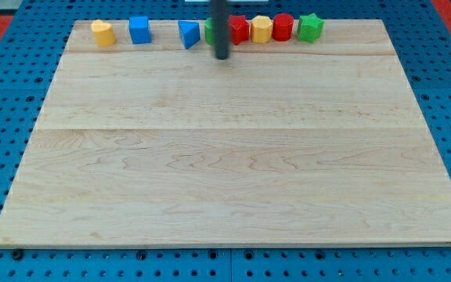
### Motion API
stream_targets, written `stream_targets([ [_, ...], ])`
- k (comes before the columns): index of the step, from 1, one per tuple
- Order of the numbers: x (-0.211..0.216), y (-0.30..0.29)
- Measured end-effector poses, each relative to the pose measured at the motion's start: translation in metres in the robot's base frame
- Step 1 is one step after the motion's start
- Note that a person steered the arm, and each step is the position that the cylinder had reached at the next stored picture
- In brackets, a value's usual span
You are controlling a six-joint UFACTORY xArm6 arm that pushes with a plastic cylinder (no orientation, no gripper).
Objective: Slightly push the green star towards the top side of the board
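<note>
A row of blocks lies along the board's top edge. The green star [310, 27] is at the right end of the row. My tip [222, 56] is well to its left, just below a second green block [209, 31] that the rod mostly hides. My tip is between a blue wedge-shaped block [188, 34] and a red block [239, 30]. It is not touching the green star.
Also in the row are a yellow block [102, 33] and a blue cube [139, 30] at the left. A yellow pentagon-like block [261, 29] and another red block [283, 27] sit next to the green star. The wooden board [225, 172] lies on a blue pegboard.
</note>
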State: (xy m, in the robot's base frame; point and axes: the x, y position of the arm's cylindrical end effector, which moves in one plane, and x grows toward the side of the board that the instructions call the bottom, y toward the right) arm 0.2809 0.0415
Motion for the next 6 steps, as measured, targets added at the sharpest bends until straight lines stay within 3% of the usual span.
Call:
stream_targets([
  [1,-0.035,0.121],
  [2,-0.088,0.162],
  [4,-0.089,0.159],
  [6,-0.089,0.219],
])
